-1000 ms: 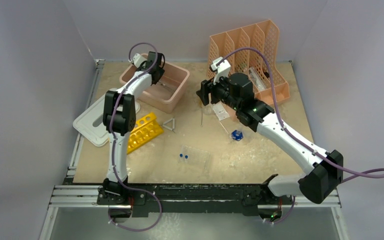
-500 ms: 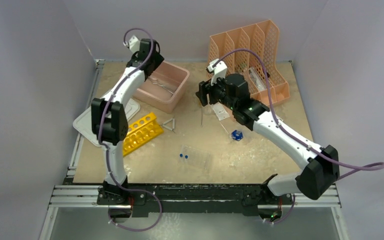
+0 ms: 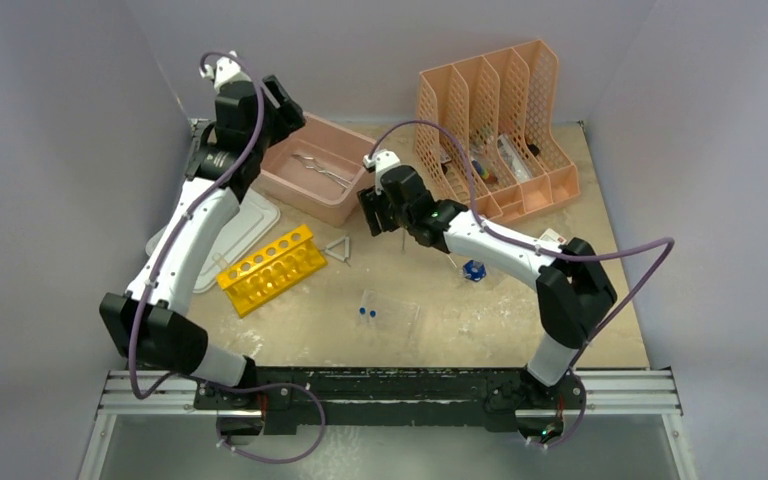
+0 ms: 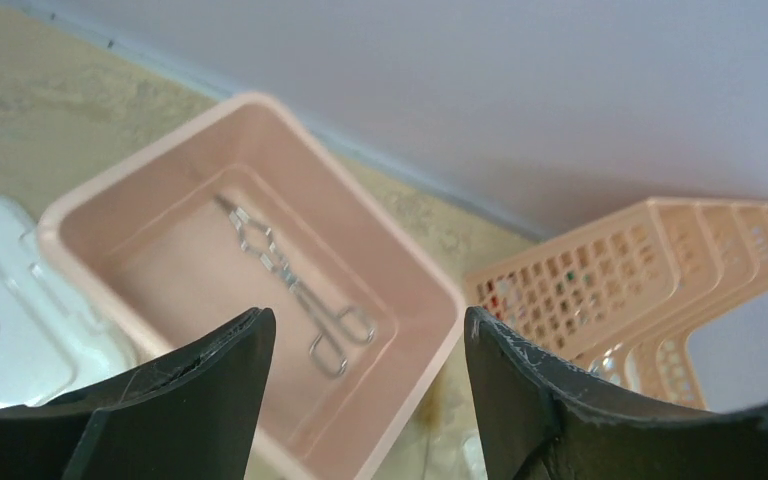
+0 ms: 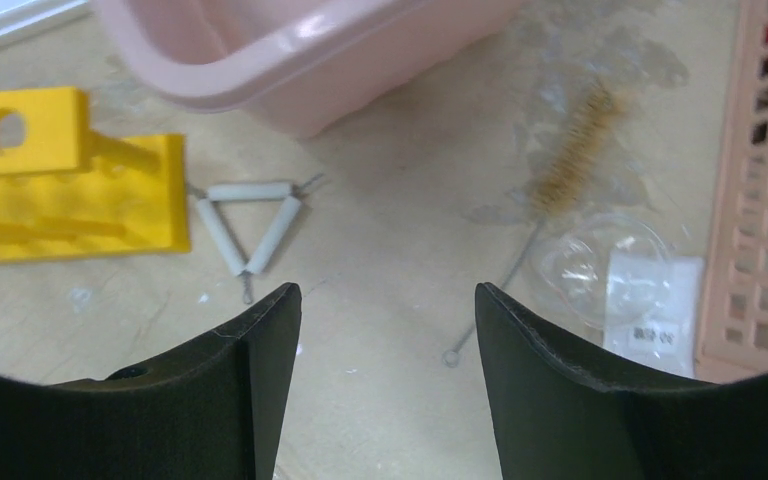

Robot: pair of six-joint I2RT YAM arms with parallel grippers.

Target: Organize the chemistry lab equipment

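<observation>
L fingers wide open, holding nothing, up high over the pink tub at 11 o'clock on the desk; metal tongs lie flat inside that tub; R fingers wide open & empty too, over the middle of the desk, near the tub's 4 o'clock corner; wire triangle lies flat just beside the yellow rack, on its 3 o'clock side; clear tray sits at 6 o'clock w/ tiny blue-capped vials at its 9 o'clock edge, can't tell if in it or beside it

What could go wrong, I think: triangle is thin & flat, so if R goes for it the fingers may scrape the desk or slip off; rack is so close a finger could bump it & push it away; tub wall is near too; both arms are close by the tub, so they could hit each other; vials are tiny & could roll if the tray gets knocked
</observation>
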